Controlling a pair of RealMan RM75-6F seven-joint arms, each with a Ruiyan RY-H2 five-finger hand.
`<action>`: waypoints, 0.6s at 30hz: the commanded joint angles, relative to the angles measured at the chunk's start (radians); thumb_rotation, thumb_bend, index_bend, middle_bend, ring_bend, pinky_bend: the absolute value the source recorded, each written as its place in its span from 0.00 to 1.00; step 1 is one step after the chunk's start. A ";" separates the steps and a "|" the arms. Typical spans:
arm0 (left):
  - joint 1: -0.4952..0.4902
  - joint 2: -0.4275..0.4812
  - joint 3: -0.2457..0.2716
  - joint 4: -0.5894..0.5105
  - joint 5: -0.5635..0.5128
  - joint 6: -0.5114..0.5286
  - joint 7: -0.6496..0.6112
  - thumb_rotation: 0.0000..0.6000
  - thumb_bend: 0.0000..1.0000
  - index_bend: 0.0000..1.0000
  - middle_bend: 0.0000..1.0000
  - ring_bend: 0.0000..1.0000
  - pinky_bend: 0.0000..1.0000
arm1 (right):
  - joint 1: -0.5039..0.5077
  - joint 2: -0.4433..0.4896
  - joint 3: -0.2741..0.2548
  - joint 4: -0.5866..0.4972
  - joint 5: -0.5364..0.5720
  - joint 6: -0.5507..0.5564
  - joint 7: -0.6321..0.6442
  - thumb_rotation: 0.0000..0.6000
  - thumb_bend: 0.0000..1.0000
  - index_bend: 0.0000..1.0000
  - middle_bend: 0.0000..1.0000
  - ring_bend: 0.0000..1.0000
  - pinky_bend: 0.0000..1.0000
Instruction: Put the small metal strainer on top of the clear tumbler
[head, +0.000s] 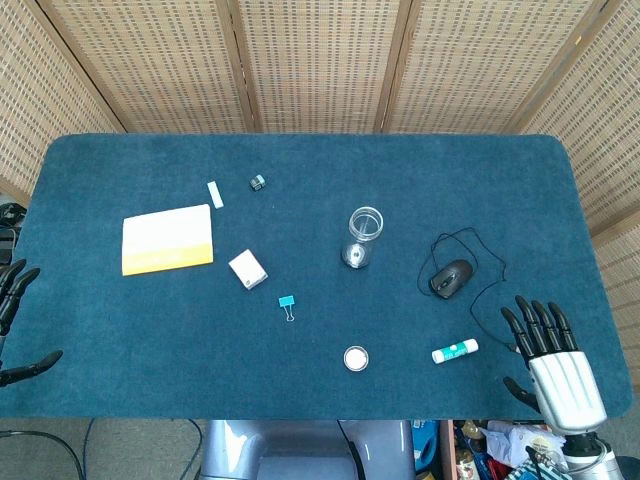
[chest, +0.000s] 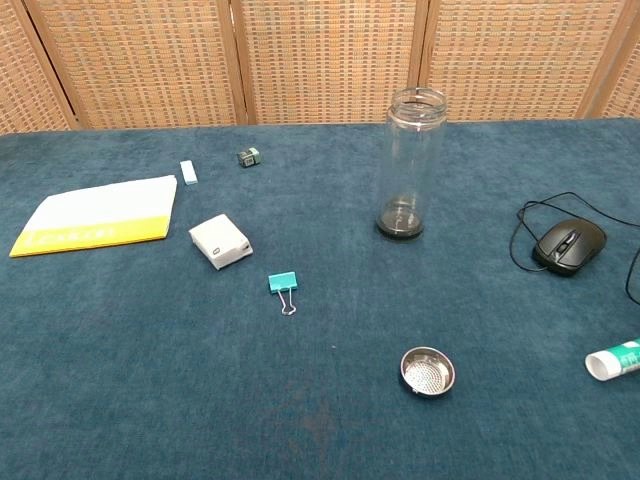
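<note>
I see my main risk at the tall clear cylindrical tumbler (chest: 413, 165): narrow base, a knock topples it. The small round perforated metal strainer (chest: 427, 370) lies flat at its 6 o'clock, well apart; shallow rim, could slip a pinch. Right hand (head: 545, 345) spread, empty, at table's 4 o'clock; left hand (head: 15, 300) fingers apart, partly cropped. Black wired mouse (head: 452, 277) and white-green tube (head: 455, 350) sit along my reach.

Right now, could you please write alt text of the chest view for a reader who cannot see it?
A tall clear tumbler stands upright and open-topped on a blue table, and a small metal strainer lies apart in front of it, untouched. Around them lie a black mouse, a teal binder clip, a white box and a yellow-and-white booklet; no hand shows.
</note>
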 joint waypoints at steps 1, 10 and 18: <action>0.002 0.001 0.001 0.000 0.000 0.003 -0.003 1.00 0.08 0.00 0.00 0.00 0.00 | 0.004 -0.006 -0.001 0.006 0.000 -0.008 -0.004 1.00 0.00 0.00 0.00 0.00 0.00; -0.002 0.002 -0.007 0.003 -0.019 -0.004 -0.013 1.00 0.08 0.00 0.00 0.00 0.00 | 0.127 -0.046 -0.005 0.045 -0.038 -0.185 0.065 1.00 0.11 0.28 0.00 0.00 0.00; -0.015 -0.001 -0.014 0.002 -0.049 -0.032 0.003 1.00 0.08 0.00 0.00 0.00 0.00 | 0.315 -0.118 0.032 0.043 0.046 -0.490 0.087 1.00 0.42 0.52 0.00 0.00 0.00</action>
